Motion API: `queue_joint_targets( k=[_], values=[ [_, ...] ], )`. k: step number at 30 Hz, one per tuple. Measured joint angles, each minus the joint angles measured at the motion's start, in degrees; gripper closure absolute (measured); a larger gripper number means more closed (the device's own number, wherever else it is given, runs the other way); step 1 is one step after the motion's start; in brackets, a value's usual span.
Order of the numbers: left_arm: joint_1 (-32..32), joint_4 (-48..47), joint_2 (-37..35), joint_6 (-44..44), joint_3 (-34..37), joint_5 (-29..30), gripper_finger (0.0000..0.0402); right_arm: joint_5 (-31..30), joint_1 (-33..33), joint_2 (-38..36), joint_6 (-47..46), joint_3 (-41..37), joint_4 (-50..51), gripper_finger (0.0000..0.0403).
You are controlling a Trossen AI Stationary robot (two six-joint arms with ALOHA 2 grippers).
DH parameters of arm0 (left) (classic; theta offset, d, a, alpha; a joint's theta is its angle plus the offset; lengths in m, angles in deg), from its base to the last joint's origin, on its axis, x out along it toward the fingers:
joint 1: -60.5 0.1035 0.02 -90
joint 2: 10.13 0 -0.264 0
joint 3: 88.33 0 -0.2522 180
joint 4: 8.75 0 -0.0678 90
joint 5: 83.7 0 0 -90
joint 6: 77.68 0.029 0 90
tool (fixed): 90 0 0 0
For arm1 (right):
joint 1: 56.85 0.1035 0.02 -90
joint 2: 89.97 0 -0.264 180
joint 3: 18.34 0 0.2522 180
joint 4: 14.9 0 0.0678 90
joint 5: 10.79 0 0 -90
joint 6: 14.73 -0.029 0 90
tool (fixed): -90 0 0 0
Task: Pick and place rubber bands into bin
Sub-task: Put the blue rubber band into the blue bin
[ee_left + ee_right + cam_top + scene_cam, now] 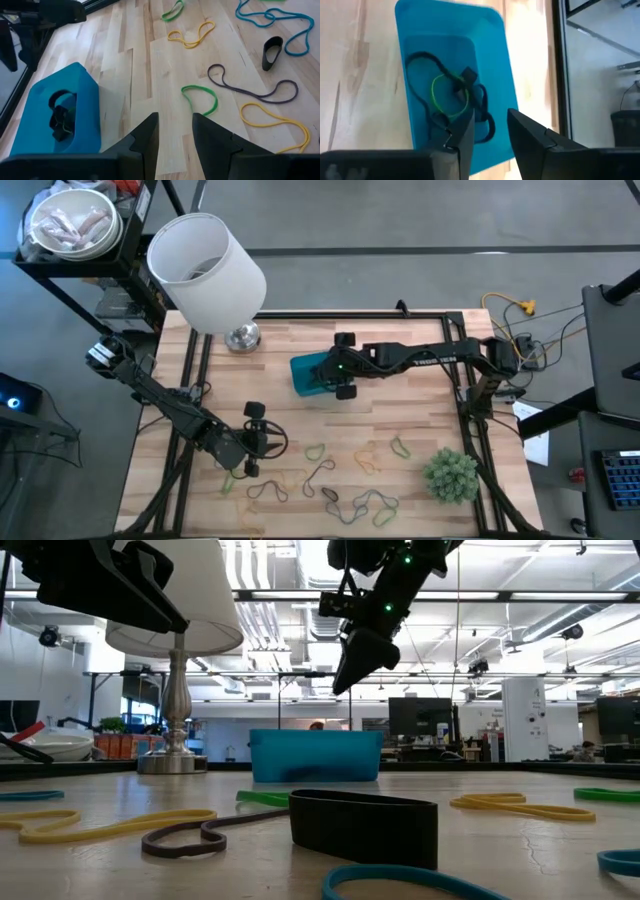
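The blue bin (310, 373) rests flat on the wooden table near its far middle. In it lies a tangle of dark and green rubber bands (451, 95). My right gripper (490, 117) hangs open above the bin (315, 755), tilted down, with nothing between its fingers. More rubber bands lie loose on the near half of the table: green (200, 97), yellow (190, 35), dark purple (252, 85), blue (272, 20) and a wide black one (272, 50). My left gripper (252, 440) hovers open above the near left of the table, short of these bands.
A lamp with a big white shade (207, 270) stands on a metal foot (242, 337) at the far left of the table. A bushy green plant ball (450, 475) sits at the near right. A shelf with a bowl (72, 225) stands beyond the table's far left corner.
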Motion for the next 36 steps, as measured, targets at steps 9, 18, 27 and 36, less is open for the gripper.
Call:
queue_joint_targets(
  k=[9, 18, 27, 36],
  values=[
    [0.0, 0.0, 0.0, -4.9, 1.8, 0.0, 0.0299, 6.4, 6.0, -2.5, -6.4, 0.0, 9.5, 0.0299],
    [0.0, -6.1, 0.0, -17.7, 2.7, -4.8, 0.0299, 9.5, 16.1, -3.2, -11.3, -1.4, 13.8, 0.0323],
    [-0.1, -14.1, 1.2, -29.2, 2.7, -11.8, 0.0299, 11.8, 25.4, -3.2, -14.7, -2.9, 13.5, 0.0341],
    [-1.0, -15.5, 5.8, -33.8, 2.7, -16.8, 0.0299, 6.8, 30.1, -3.5, -14.7, -2.9, 13.0, 0.0353]
  ],
)
